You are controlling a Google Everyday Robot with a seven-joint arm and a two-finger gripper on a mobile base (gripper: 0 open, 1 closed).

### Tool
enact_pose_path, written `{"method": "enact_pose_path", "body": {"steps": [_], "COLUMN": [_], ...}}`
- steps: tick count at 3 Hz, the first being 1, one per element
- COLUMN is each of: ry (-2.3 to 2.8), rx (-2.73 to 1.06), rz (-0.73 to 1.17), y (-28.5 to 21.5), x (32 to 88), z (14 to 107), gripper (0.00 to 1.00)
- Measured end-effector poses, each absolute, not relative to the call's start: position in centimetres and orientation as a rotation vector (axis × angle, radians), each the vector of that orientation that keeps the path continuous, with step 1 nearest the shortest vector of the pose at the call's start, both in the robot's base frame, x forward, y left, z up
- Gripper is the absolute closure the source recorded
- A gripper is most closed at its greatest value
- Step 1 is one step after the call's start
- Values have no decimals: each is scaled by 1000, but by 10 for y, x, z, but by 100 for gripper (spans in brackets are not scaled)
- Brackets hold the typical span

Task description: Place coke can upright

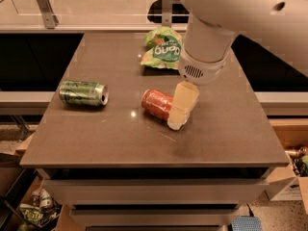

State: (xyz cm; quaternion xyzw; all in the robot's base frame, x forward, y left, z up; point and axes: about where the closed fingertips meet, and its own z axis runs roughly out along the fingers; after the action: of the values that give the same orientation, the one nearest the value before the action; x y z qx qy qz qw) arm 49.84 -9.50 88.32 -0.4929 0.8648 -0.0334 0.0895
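Note:
The coke can [157, 103] is red-orange and lies on its side near the middle of the grey table [96, 143], its length running left to right. My gripper [176, 122] hangs down from the white arm [207, 47] and sits at the can's right end, covering that end. It is open and does not grip the can.
A green can [83, 93] lies on its side at the left of the table. A green snack bag [162, 48] lies at the back, just behind the arm. A glass rail with metal posts [44, 6] runs behind the table. Boxes and clutter sit on the floor at both sides.

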Motion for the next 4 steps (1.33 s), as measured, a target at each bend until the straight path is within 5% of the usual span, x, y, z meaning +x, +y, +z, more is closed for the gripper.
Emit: {"method": "enact_pose_path", "body": {"steps": [4], "ry": [2532], "rx": [-1613], "rz": [-3], "y": [-13], "x": [498], "z": [836], "gripper": [0]}}
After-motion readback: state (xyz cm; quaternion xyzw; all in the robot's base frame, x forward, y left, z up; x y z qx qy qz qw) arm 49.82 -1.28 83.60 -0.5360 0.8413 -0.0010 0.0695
